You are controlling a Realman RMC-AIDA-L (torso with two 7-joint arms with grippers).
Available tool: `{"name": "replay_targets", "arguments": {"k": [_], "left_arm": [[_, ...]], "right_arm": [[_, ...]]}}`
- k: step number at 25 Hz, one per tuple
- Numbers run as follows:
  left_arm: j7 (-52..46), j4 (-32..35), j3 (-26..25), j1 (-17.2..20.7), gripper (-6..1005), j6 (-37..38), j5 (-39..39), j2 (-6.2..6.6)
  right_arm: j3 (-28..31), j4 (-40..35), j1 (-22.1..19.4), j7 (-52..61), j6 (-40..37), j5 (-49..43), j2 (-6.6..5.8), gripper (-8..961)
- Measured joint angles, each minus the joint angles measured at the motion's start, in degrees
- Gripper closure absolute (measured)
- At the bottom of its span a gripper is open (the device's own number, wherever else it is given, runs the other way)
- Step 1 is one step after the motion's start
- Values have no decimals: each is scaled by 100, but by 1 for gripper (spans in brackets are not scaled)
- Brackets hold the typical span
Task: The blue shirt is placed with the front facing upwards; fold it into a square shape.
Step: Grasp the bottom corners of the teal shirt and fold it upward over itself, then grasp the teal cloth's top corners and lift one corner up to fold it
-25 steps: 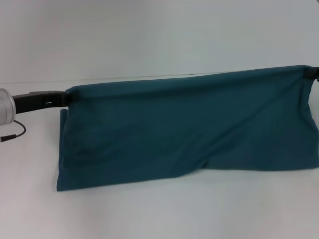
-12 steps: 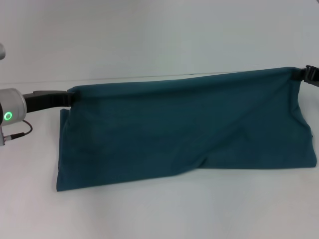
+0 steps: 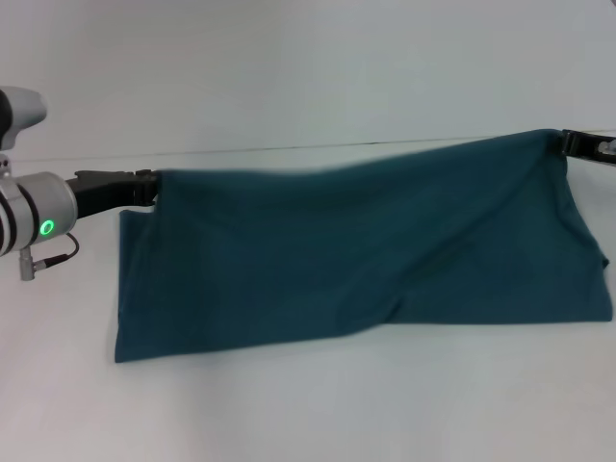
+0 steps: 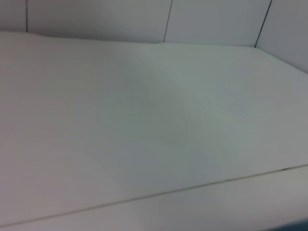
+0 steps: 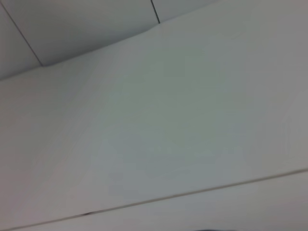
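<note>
Left gripper (image 3: 154, 189) shifted inward along blue shirt (image 3: 356, 255) top edge; right gripper (image 3: 566, 141) moved inward; held edge now slack, tilted.

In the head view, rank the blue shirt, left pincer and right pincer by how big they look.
1. blue shirt, far the largest.
2. left pincer.
3. right pincer, cut off by the frame edge, so its ranking below the left is unsure.

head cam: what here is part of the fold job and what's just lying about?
Part of the job:
- blue shirt, plain side showing, top edge lifted
- left tool, gripping the shirt's left top corner
- right tool, gripping the right top corner

Just there:
- white table, under the shirt's lower edge
- nothing else in view
</note>
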Motion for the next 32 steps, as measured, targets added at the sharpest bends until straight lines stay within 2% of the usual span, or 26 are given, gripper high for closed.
{"name": "replay_targets", "arguments": {"k": [3,6,10,13,14,15,16,18,19,20,25,27,32], "left_arm": [[96,133,15,3,963,-289,-7,-173],[98,176,81,6,850,-547,-9,-222],[-21,315,133,36,722,-531,1,-218],[-507,475,318,157,643,-201,51,-166],[-833,562,490,234,616,-46,65,-123],[-1196,649,655,318,590,106,88,-75],[-1565,740,824,395,563,240,148,-24],[-2406,911,1100,516,489,576,412,84],[-3023,1068,1184,550,441,899,780,149],[-3023,1068,1184,550,394,899,780,149],[-3980,1293,1230,535,191,1212,1849,161],[-4081,1277,1269,520,120,1264,1969,160],[-4097,1245,1353,515,120,1348,2016,140]], "right_arm": [[-200,-41,41,-202,653,0,187,908],[-248,-81,52,-221,801,8,223,908],[-254,-267,56,-383,732,66,237,735],[-259,-860,-69,-701,219,120,417,606],[-263,-1278,-227,-985,-206,263,592,563],[-263,-1278,-227,-985,-206,263,592,520],[-263,-1429,-307,-1103,-349,357,671,477],[-299,-1608,-479,-1299,-573,591,794,321],[-338,-1610,-531,-1325,-657,673,804,243],[-367,-1599,-572,-1329,-704,732,805,231],[-411,-1554,-674,-1298,-877,864,797,171],[-413,-1548,-706,-1307,-941,901,803,147],[-428,-1520,-723,-1326,-1035,919,816,110]]}}
